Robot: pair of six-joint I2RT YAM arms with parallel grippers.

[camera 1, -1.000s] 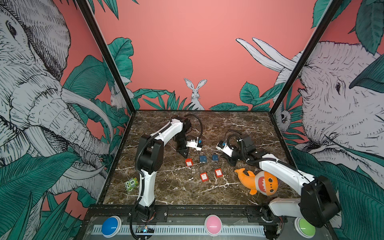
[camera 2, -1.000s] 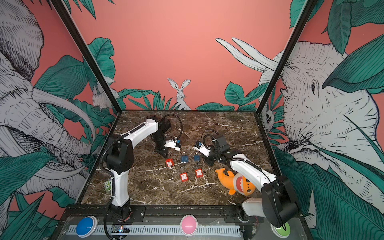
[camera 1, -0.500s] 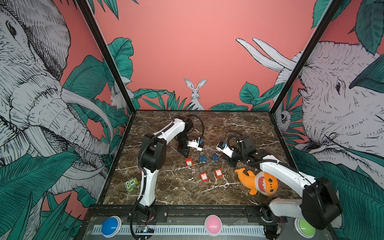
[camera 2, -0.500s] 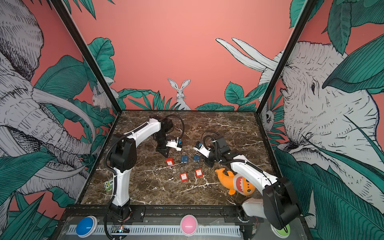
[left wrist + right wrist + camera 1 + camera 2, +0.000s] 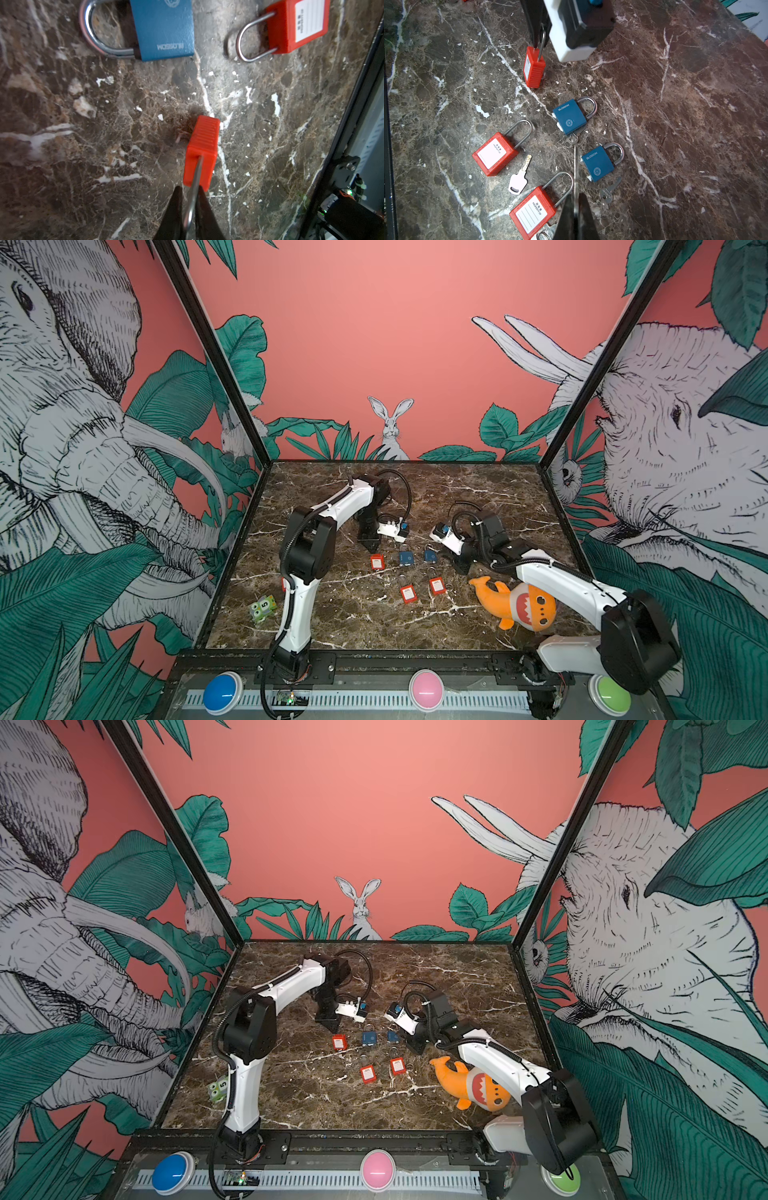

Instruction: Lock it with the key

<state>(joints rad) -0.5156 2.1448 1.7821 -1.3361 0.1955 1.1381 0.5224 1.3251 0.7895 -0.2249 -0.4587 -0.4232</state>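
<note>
Pincer of left arm (image 5: 190, 192) points straight down, straddling shackle of red padlock (image 5: 202, 151).

I can pass over the bare table (image 5: 478, 485) at the back and along the front, but red padlocks (image 5: 408, 594), blue padlocks (image 5: 406, 558) and loose keys (image 5: 518, 180) crowd the middle; a plush shark (image 5: 517, 608) blocks the near right, a green toy (image 5: 262, 609) the left edge

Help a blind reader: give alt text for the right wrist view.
A red padlock stands upright on the marble table, its shackle between the fingers of the left tool. Nearer the camera lie two blue padlocks, two more red ones and several loose keys; the shut right tool pinches a thin metal blade, perhaps a key.
</note>
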